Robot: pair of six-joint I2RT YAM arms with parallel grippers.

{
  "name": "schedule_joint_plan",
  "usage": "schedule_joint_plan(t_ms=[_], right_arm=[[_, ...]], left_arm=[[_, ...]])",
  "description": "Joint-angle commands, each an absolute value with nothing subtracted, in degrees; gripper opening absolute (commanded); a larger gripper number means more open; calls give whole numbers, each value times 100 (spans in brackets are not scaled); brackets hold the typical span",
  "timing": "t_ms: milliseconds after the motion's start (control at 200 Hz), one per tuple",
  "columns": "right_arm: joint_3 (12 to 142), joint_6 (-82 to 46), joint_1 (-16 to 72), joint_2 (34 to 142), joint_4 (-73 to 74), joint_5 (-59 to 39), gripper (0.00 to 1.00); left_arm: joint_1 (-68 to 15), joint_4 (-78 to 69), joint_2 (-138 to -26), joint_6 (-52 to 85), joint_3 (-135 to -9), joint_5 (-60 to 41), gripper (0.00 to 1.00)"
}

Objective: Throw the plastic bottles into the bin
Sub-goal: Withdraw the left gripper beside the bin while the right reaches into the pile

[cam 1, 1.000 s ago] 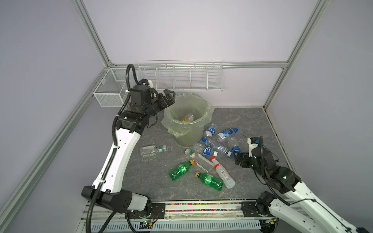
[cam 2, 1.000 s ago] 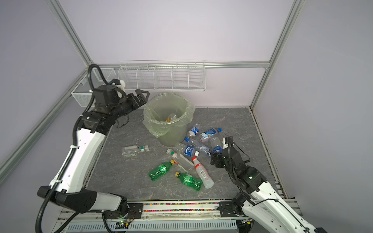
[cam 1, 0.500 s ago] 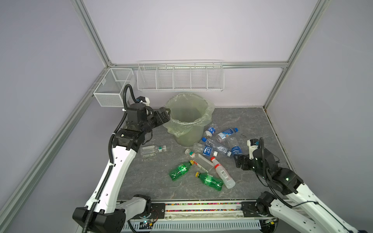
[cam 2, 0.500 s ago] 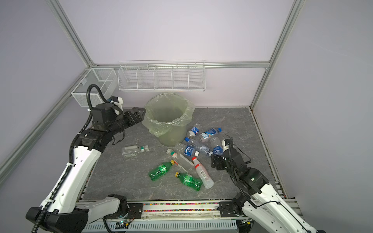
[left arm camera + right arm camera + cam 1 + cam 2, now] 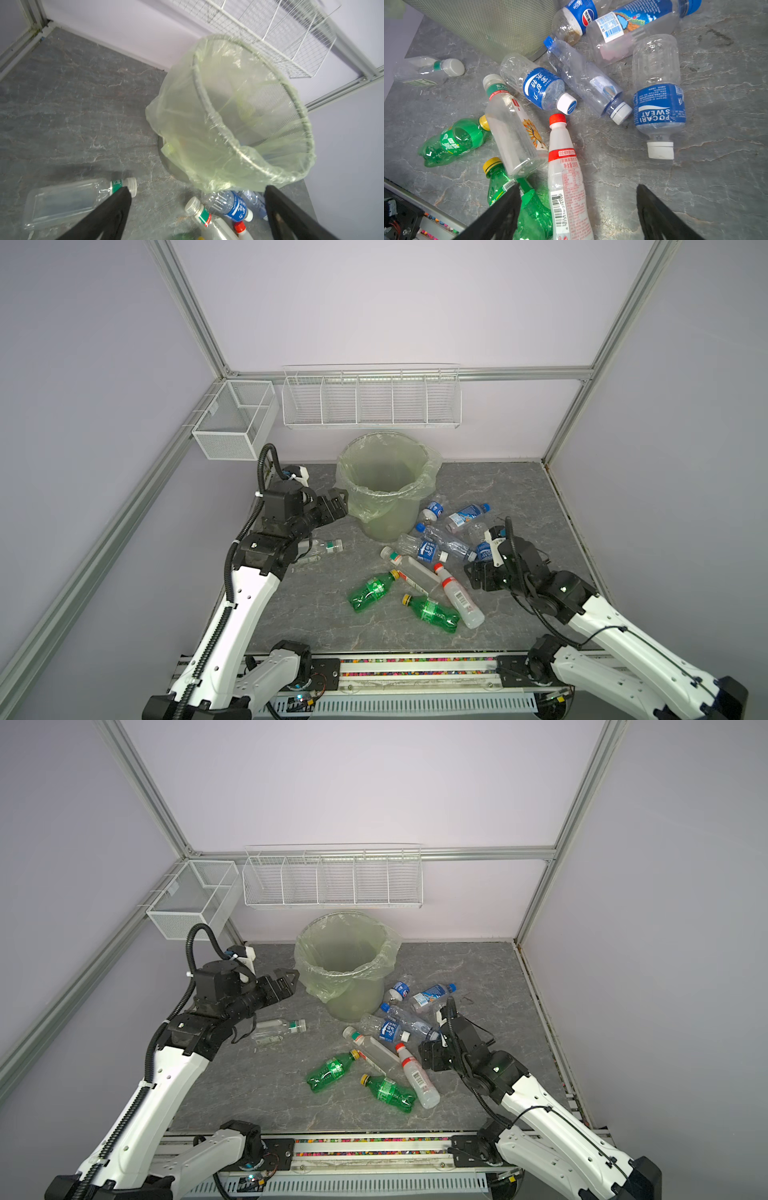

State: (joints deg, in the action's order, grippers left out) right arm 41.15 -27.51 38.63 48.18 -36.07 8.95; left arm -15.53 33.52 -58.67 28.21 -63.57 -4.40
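The pale-green lined bin (image 5: 386,493) (image 5: 345,973) (image 5: 239,149) stands at the back middle. Several plastic bottles lie on the floor to its right and front: blue-labelled clear ones (image 5: 542,89), two green ones (image 5: 372,591) (image 5: 432,614) and a red-capped one (image 5: 457,601) (image 5: 564,176). A lone clear bottle (image 5: 322,547) (image 5: 68,201) lies left of the bin, under my left arm. My left gripper (image 5: 336,502) (image 5: 196,188) hangs open and empty beside the bin's left wall. My right gripper (image 5: 478,576) (image 5: 578,185) is open, low over the red-capped bottle's lower half.
White wire baskets (image 5: 370,402) (image 5: 235,427) hang on the back wall and left corner, above the bin. The grey marbled floor (image 5: 519,489) is walled on three sides. A rail with both arm bases (image 5: 415,672) runs along the front edge.
My left arm has come down from above the bin's rim to about rim height left of the bin, still open. The right gripper has drifted slightly frontward over the bottle pile.
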Motion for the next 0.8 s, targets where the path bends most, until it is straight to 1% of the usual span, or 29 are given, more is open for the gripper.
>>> schedule_joint_plan(t_ms=[0,75,180,440,630,795], right_arm=[[4193,-2630,3931,4810,-3435,760,88],[4184,-2567,3955,4863,-3417,774,88],[4212,-2708,3964,4983,-3531,1118,88],[4213,-2741,4075,5265,-3247,1000,88],[4210,-2770,4422,5514,-2931,1087,88],[4378,-2779,4766,6039,-2752,1164,88]], left_arm=[[-1547,3401,-5565,2778,-6071,-193,100],[-1549,3401,-5379,2730,-5904,-111,100],[-1548,3412,-5274,2707,-5732,-103,100],[-1553,3189,-4982,2970,-5169,-203,100],[-1555,3057,-4957,3227,-4765,-567,100],[-1553,3050,-4871,3339,-4438,-632,100]])
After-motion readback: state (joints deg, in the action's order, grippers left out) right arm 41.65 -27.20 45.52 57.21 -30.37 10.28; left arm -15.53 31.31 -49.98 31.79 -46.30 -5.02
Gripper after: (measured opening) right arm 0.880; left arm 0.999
